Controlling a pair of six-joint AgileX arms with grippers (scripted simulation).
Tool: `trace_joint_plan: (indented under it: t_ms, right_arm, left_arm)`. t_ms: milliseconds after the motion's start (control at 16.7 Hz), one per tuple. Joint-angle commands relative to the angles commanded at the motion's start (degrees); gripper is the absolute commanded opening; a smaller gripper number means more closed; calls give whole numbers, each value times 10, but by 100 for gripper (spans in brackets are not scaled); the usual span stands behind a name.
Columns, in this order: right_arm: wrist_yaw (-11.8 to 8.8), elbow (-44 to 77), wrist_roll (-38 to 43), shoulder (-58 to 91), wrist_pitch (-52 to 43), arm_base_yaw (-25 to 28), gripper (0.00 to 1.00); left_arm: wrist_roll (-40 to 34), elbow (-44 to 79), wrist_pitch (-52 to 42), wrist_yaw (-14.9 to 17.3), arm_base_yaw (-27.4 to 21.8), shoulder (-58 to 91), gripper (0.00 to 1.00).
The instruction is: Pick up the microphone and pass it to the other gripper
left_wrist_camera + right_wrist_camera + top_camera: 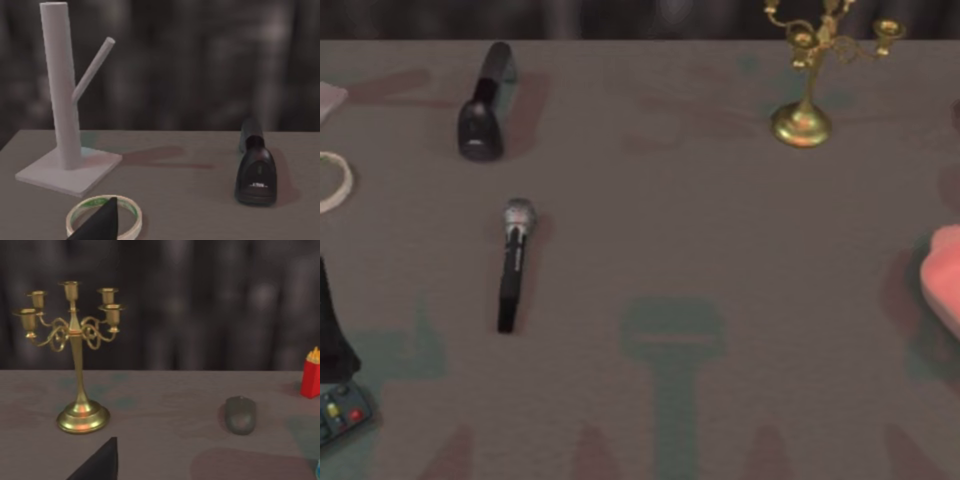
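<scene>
The microphone (512, 266) lies flat on the table left of the middle, a slim black stick with its silver mesh head (518, 213) pointing to the far side. It shows only in the top view. Neither gripper is near it, but part of my left one shows in the top view. In the left wrist view, my left gripper (200, 235) shows one black finger (100, 226) over a tape ring, nothing against its inner edge, so it is open and empty. My right gripper (142, 475) likewise shows a single finger (102, 466), open and empty.
A black handheld scanner (483, 103) lies beyond the microphone. A tape ring (104, 218) and a white stand (66, 110) sit at the left. A gold candelabra (810, 75) stands far right, with a grey mouse (240, 415). A remote (340, 412) and part of my left gripper are at the left edge.
</scene>
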Motion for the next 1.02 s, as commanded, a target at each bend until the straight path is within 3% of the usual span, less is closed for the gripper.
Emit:
trace_joint_plan:
  t_ms: [240,480,1020]
  right_arm:
    - [0,0,0,0,0,0,100]
    - [0,0,0,0,0,0,100]
    - [0,0,0,0,0,0,100]
  left_arm:
    - [-4,17,-11,0,-5,18,100]
    - [-27,114,-74,-1,-30,124,100]
    - [-112,466,-329,-9,-121,637,100]
